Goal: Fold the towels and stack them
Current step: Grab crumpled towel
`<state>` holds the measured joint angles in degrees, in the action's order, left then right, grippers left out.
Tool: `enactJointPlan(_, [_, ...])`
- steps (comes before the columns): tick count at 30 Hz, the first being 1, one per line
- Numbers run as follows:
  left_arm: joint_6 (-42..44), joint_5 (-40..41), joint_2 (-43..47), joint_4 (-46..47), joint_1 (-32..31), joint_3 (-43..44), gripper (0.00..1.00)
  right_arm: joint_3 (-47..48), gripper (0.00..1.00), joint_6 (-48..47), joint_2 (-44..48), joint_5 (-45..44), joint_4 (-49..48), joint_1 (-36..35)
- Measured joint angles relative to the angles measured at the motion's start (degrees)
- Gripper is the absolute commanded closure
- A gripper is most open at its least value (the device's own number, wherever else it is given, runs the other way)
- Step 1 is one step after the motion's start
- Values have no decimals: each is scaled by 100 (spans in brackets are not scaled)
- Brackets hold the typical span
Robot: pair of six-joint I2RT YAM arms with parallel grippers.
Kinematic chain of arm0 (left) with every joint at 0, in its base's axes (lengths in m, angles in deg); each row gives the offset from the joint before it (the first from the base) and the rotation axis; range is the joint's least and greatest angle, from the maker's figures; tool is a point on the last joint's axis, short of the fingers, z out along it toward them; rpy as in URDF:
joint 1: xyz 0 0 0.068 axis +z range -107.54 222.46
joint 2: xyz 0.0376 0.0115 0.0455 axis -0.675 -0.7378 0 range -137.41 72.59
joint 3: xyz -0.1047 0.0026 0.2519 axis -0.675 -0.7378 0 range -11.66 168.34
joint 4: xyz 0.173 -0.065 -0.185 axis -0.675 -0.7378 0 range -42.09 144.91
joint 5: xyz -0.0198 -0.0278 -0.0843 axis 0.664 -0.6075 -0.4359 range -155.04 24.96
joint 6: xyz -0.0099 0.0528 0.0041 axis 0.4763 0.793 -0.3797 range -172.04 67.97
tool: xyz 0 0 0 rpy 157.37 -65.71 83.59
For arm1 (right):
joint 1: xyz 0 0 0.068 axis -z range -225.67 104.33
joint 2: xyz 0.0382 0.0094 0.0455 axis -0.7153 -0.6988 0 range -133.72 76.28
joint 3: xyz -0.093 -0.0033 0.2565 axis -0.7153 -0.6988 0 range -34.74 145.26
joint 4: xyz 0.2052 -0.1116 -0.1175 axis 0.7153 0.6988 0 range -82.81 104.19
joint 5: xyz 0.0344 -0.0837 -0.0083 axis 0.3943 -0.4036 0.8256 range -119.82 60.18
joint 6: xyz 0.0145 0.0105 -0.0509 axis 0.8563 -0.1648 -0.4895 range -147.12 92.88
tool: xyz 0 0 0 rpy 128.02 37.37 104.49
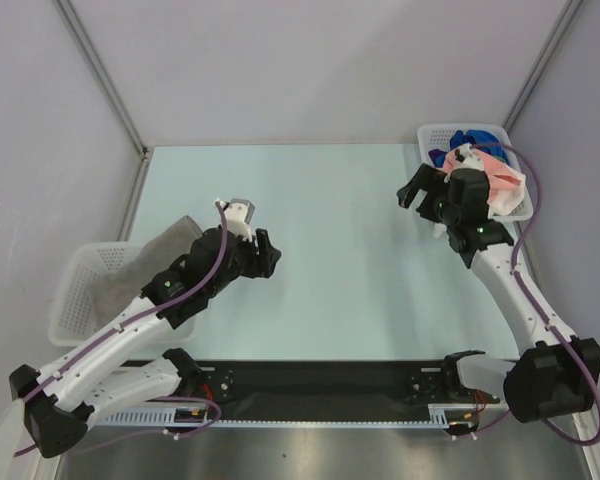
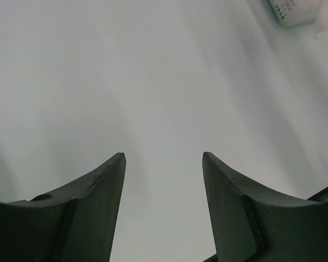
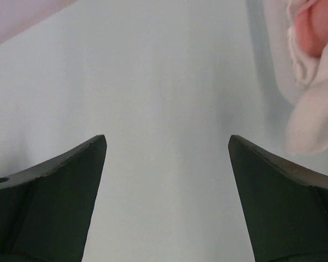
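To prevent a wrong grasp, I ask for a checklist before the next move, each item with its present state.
1. Right gripper, jaws open and empty: ok.
2. Left gripper, jaws open and empty: ok.
3. Table bare between the arms, for folding: ok.
4. Pink towel and blue towel waiting in right basket: ok.
5. Right gripper above a towel: not ok, it is beside the basket, over the table.
6. Grey towel at left basket neatly folded: cannot tell.
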<state>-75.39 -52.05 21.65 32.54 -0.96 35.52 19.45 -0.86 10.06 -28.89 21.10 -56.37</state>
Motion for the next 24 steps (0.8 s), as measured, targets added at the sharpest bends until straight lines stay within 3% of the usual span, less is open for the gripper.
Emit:
enactJointPlan(7, [-20,-151,9,98,-4,-37,36,2159,1,11,-1572,-820,229,861])
enactJointPlan(13, [-22,-245,20,94,-9,-37,36,3995,10,26,-3338,-1696,498,1408])
enactJointPlan(17, [-22,-293,66,92,-9,-39,36,4179,13,-33,-3779,-2004,837,1467])
enactJointPlan(24, [-22,-437,72,142,-9,-109,36,3665,22,-339,-3733,-2293,964,1333])
